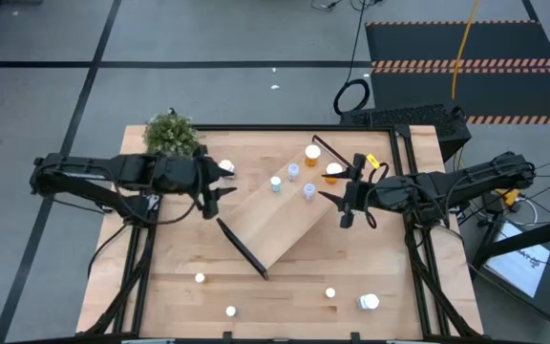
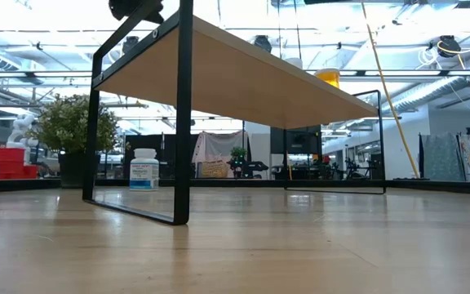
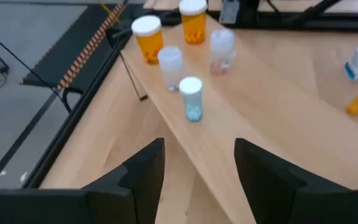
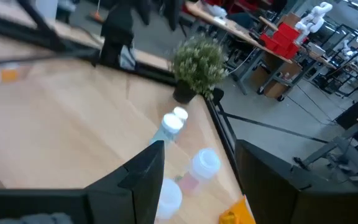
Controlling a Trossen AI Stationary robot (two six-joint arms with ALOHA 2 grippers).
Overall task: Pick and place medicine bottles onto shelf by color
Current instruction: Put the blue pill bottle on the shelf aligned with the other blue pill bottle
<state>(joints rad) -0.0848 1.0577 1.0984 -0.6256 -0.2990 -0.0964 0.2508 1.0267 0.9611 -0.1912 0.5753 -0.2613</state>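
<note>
The light-wood shelf (image 1: 275, 225) stands slantwise at mid-table on its black brackets. At its far end stand two orange bottles (image 1: 312, 153) (image 1: 333, 172) and three pale blue bottles (image 1: 294, 170); they also show in the left wrist view (image 3: 191, 96). My left gripper (image 1: 222, 191) (image 3: 197, 180) is open and empty at the shelf's left edge. My right gripper (image 1: 338, 207) (image 4: 197, 180) is open and empty at the shelf's right end, close to the bottles. A white bottle (image 1: 225, 167) stands on the table by my left gripper.
A green plant (image 1: 172, 134) stands at the far left corner. Small bottles (image 1: 200, 278) (image 1: 230, 311) (image 1: 329, 293) and a larger white one (image 1: 369, 302) lie near the table's near edge. The near half of the shelf top is bare.
</note>
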